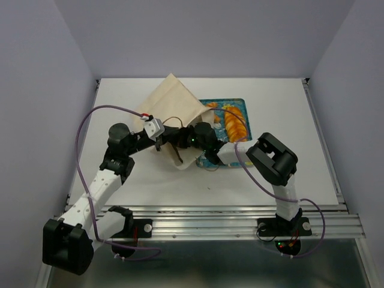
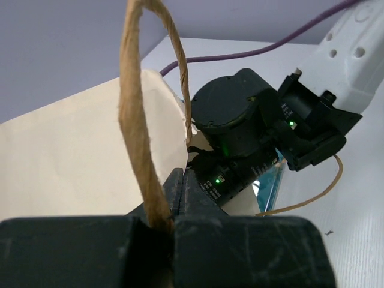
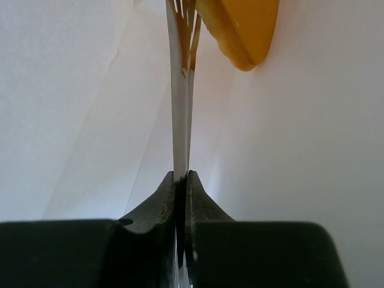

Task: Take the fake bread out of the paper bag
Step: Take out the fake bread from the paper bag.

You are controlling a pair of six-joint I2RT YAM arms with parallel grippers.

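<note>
The pale tan paper bag (image 1: pixel 171 108) lies tilted on the table with its mouth toward the arms. My left gripper (image 1: pixel 158 139) is shut on one brown loop handle (image 2: pixel 141 132), which rises from between its jaws (image 2: pixel 183 174). My right gripper (image 3: pixel 182 175) reaches into the bag's mouth and is shut on a pair of metal tongs. Just past the tongs, an orange piece of fake bread (image 3: pixel 243 30) shows between the pale paper walls. A glossy braided loaf (image 1: pixel 235 123) lies on the teal tray (image 1: pixel 240 103).
The tray sits right of the bag, partly under the right arm's wrist (image 1: pixel 203 137). A second thin handle loop (image 2: pixel 306 201) trails onto the white table (image 1: pixel 288 132). Purple cables (image 1: pixel 90 120) arc over the left side. A metal rail (image 1: pixel 228 219) runs along the near edge.
</note>
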